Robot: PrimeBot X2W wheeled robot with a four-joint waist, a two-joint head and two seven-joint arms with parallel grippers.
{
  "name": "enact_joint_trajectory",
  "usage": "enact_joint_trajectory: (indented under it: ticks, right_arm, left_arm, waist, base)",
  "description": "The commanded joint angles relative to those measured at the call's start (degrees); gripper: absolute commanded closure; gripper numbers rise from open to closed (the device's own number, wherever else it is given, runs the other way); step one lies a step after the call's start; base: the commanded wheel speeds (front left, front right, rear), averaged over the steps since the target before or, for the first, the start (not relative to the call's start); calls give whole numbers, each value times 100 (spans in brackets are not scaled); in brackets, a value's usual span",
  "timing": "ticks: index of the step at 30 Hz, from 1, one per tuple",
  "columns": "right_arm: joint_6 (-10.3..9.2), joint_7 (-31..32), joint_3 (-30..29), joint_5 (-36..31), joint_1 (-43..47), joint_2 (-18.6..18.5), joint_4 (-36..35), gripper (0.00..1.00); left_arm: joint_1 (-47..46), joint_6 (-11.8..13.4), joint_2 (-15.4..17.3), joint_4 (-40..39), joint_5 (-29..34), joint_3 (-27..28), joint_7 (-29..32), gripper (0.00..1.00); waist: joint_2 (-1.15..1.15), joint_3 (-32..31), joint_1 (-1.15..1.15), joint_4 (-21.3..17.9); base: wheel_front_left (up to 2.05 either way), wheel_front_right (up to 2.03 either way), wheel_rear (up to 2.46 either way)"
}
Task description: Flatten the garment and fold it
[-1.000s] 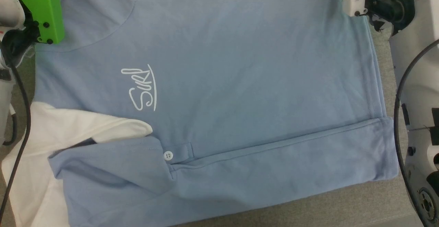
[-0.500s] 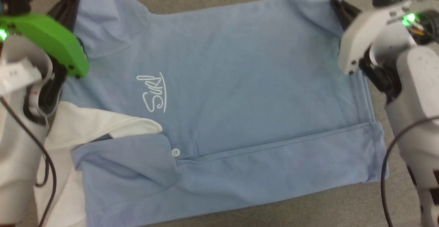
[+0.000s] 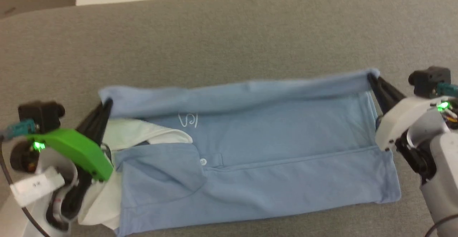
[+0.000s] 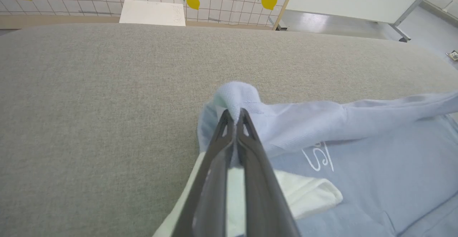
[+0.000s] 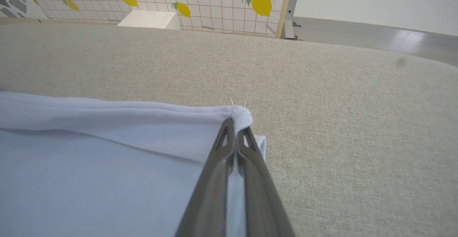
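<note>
Clamped tight on both far corners of the shirt (image 3: 268, 151), by left gripper (image 3: 106, 104) and right gripper (image 3: 371, 76). Spread sideways on the grey table (image 3: 229, 33). Lately flat; now lifted along the far edge and drawn nearward, overhanging the logo (image 3: 188, 119). Probably starting the lengthwise fold.

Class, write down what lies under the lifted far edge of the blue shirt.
The edge, pinched by the left gripper and right gripper, overhangs the shirt's front, white collar and logo. The logo's far part is covered.
</note>
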Motion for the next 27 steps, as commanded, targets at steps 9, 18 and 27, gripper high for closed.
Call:
enact_joint_trajectory:
  ticks: [9,18,27]
  right_arm:
    - [-9,815,-195,-48,914,-320,-182,100]
    - [-9,1592,-67,-117,1429,-365,-171,100]
    - [-9,1777,-289,-139,1744,-162,-89,13]
  left_arm:
    - [1145,-80,-77,-241,-503,-242,297,100]
    - [1407,-257,-322,197,-510,-666,312,100]
    - [1438,-308,-436,732,-317,-867,97,0]
  waist:
    - [0,-395,0,484]
    - [0,-414,0,569]
    - [0,-591,0,609]
  base:
    - [0,0,0]
    - [0,0,0]
    - [0,0,0]
